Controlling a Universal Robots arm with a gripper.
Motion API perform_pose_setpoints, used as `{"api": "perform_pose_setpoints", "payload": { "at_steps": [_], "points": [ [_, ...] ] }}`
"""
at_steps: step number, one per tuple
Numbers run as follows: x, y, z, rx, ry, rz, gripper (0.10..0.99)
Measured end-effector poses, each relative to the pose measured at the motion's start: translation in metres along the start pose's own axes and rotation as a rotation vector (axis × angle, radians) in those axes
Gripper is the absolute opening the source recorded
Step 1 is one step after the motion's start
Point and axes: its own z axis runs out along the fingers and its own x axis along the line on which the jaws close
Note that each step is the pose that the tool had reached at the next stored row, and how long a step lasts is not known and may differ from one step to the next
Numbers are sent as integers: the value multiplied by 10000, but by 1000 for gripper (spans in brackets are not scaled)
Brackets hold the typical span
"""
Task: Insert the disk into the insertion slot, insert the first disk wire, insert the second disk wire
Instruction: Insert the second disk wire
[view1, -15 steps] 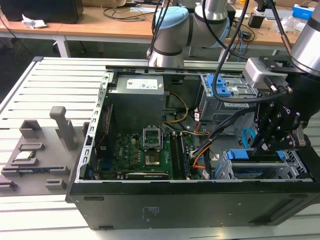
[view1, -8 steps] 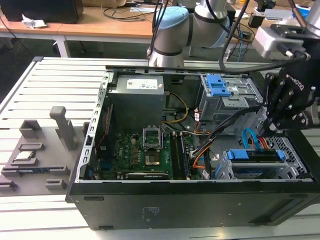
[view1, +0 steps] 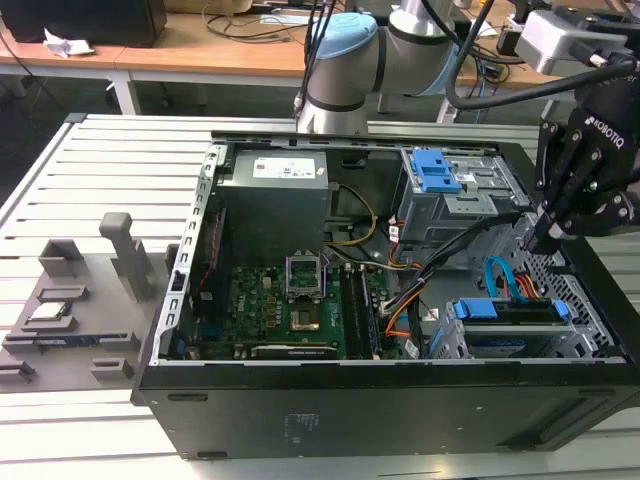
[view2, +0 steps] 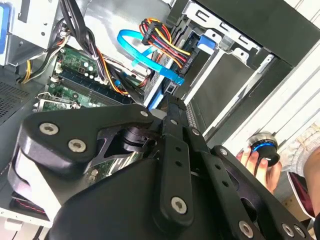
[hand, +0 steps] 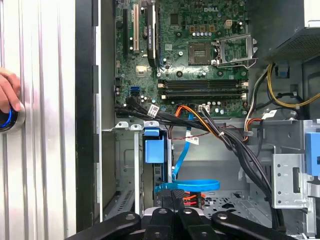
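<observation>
The black two-fingered gripper (view1: 556, 228) hung over the open black desktop computer case (view1: 330, 400), at the exterior view's right, its tips low near the rear corner of the low silver perforated-metal insertion slot (view1: 585, 340). In the second wrist view its fingers (view2: 175, 120) came together to a narrow tip near the end of the flat bright blue second disk wire (view2: 145, 55), but they were closed on nothing, above and clear of the wire and its small black plug. The flat silver-grey disk in its bright blue plastic caddy (view1: 505, 312) sat seated inside the insertion slot, its blue frame showing along the top edge. The second disk wire (view1: 500, 278) arched up in a loop just beside the disk, and in the first wrist view the same loop (hand: 187, 186) lay flat beyond the gripper's tips. The first disk wire, a thin bundle of orange, red and black strands (view2: 162, 40), ended in a black plug against the disk's rear edge, next to the blue cable. The green motherboard (view1: 290, 310) lay on the case floor, and the taller grey cage with blue plastic tabs (view1: 450, 185) stood behind the slot. A person's hand (hand: 7, 92) rested on a round blue-lit button (hand: 6, 120) on the ribbed silver table (view1: 90, 170) outside the case.
</observation>
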Motion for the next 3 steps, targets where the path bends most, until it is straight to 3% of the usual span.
{"api": "perform_pose_setpoints", "payload": {
  "at_steps": [3],
  "points": [
    [0,0,0,0,-1,0,106]
  ]
}}
